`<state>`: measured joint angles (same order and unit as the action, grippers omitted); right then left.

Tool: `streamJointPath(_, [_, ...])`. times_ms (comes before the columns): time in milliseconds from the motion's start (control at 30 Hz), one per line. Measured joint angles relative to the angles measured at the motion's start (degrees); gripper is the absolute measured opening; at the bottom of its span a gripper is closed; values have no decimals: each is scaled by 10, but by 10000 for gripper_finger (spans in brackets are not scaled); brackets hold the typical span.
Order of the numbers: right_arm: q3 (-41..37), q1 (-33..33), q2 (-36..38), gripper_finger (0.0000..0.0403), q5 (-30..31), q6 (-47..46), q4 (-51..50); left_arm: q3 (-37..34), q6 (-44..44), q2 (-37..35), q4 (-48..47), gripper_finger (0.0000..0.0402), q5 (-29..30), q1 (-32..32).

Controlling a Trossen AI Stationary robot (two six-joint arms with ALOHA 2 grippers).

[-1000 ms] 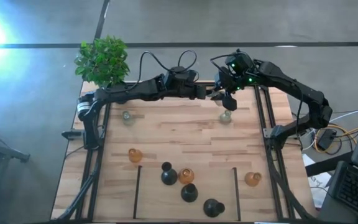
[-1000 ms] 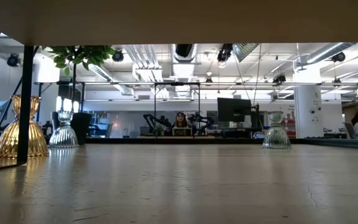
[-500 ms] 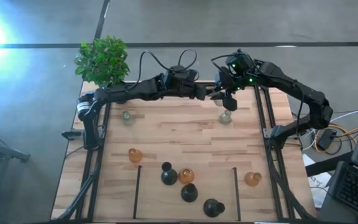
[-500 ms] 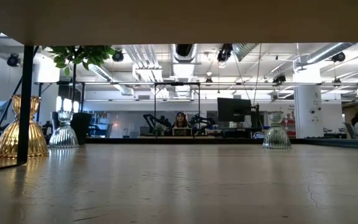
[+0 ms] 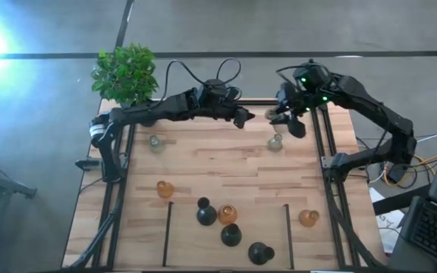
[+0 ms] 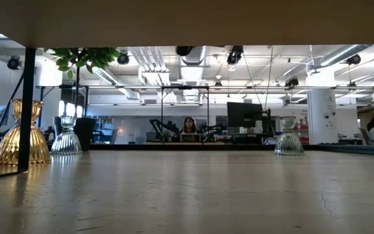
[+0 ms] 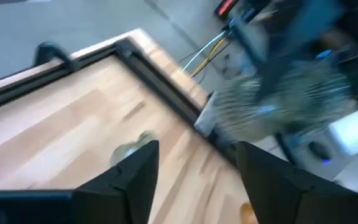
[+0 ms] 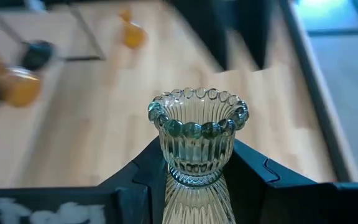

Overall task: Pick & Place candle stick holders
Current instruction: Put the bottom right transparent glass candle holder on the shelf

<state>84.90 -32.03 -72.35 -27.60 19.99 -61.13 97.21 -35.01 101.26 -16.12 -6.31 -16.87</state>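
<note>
In the right wrist view a pale green ribbed glass candle stick holder (image 8: pixel 197 137) sits between the fingers of my right gripper (image 8: pixel 199 177), which is shut on it above the table's far right part (image 5: pixel 285 117). My left gripper (image 7: pixel 197 177) stands open and empty beside it over the far edge (image 5: pixel 245 117). On their bases on the table stand two more pale holders (image 5: pixel 275 142) (image 5: pixel 155 142), three amber ones (image 5: pixel 165 189) (image 5: pixel 227 214) (image 5: pixel 308 218) and three black ones (image 5: pixel 205 213) (image 5: pixel 231 234) (image 5: pixel 261 252). My right gripper pinches the pale holder at its narrow waist (image 8: pixel 194 177), just below the beaded cup, with one finger (image 8: pixel 143 171) on either side. The cup end sticks out beyond the fingertips, along the fingers. The holder is lifted clear of the table.
A potted green plant (image 5: pixel 126 73) stands at the far left corner. Black frame rails run along the table's left (image 5: pixel 116 189) and right (image 5: pixel 326 174) sides, and two short black strips (image 5: pixel 167 231) (image 5: pixel 288 231) lie near the front. The table's middle is bare wood (image 5: pixel 218 167).
The two grippers met over the far edge a second ago. My right gripper has since drawn back toward the table's right edge and risen a little, so a gap now stands between it and my left gripper. The holders on the table have kept their places.
</note>
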Motion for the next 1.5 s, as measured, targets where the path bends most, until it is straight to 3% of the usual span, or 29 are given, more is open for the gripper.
streamJointPath(67, [-3, 2, 19, 117, -42, -7, 1, 0, 17, -17, -34, 228, 22, -3])
streamJointPath(167, [-14, 15, 51, 117, -98, -23, 16, -5, 57, -52, -71, 230, 102, -4])
streamJointPath(300, [-43, 47, 87, 117, -114, -42, 52, -28, 93, -105, -77, 229, 172, 0])
streamJointPath(433, [-111, 86, 130, 117, -140, -111, 151, -66, 99, -174, -73, 229, 242, 14])
streamJointPath(567, [-206, 140, 179, 117, -142, -199, 314, -125, 99, -241, -64, 229, 289, 30])
streamJointPath(700, [-302, 192, 208, 117, -90, -254, 471, -191, 99, -316, -28, 229, 293, 38])
streamJointPath(833, [-369, 237, 208, 117, -40, -269, 559, -253, 98, -382, 3, 229, 295, 37])
streamJointPath(1233, [-450, 359, 189, 117, -3, -218, 680, -355, 102, -493, 14, 229, 293, 37])
streamJointPath(1500, [-476, 453, 167, 117, 126, -178, 725, -358, 99, -499, 11, 229, 292, 37])
